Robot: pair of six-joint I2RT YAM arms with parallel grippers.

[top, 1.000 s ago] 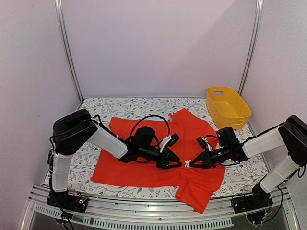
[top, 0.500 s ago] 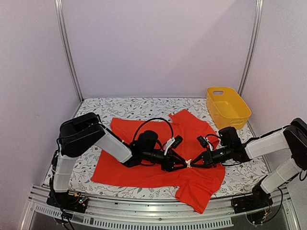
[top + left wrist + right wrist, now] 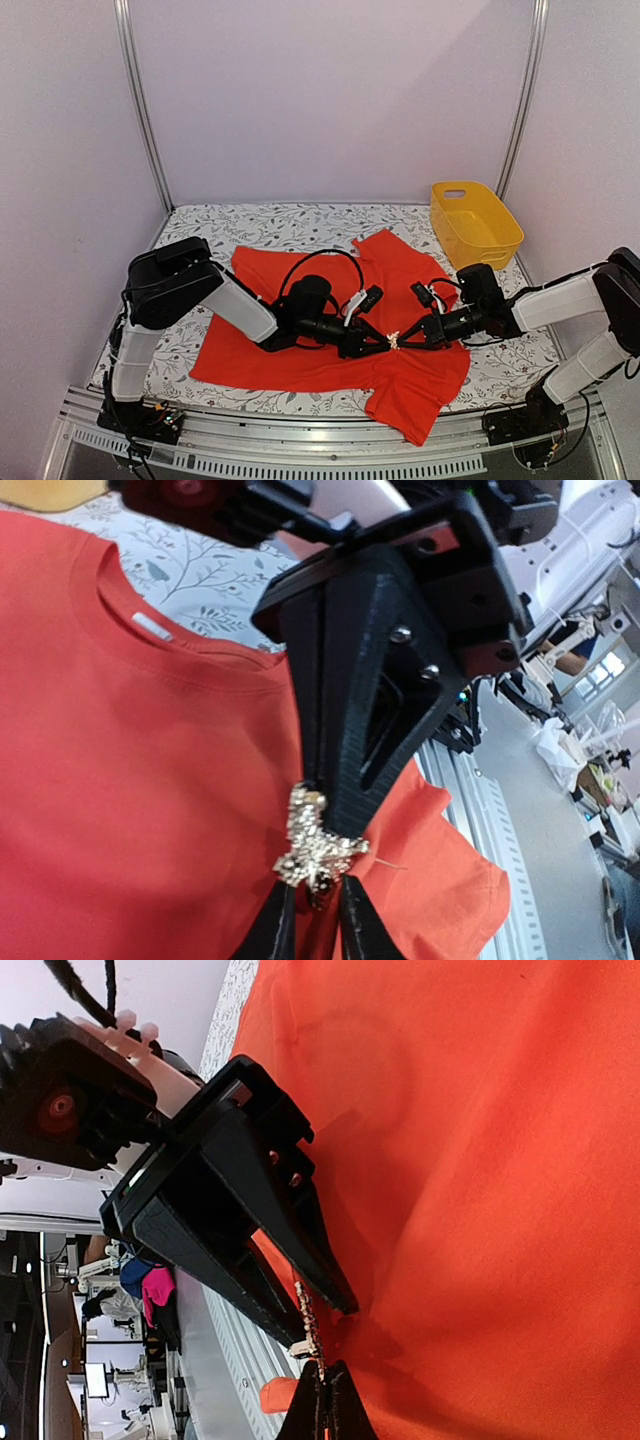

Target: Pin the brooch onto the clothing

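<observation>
The clothing (image 3: 245,345) is a red-orange T-shirt lying flat on the table. Both grippers meet over its lower middle. My right gripper (image 3: 404,340) is shut on the brooch (image 3: 393,341), a tiny glittery silver-gold cluster. In the left wrist view the brooch (image 3: 315,845) sits at the tip of the right gripper (image 3: 332,820), and a thin pin sticks out to the right. My left gripper (image 3: 312,925) has its jaws drawn close around the brooch, above the clothing (image 3: 150,780). In the right wrist view the brooch (image 3: 309,1322) shows edge-on.
A yellow basket (image 3: 475,222) stands at the back right of the table. A floral tablecloth (image 3: 200,225) covers the table around the shirt. The metal rail (image 3: 300,440) runs along the near edge, close under the shirt's hanging sleeve.
My left gripper has slid right until it meets the brooch, and its jaws have narrowed around it. The right gripper has kept hold of the brooch, rising slightly.
</observation>
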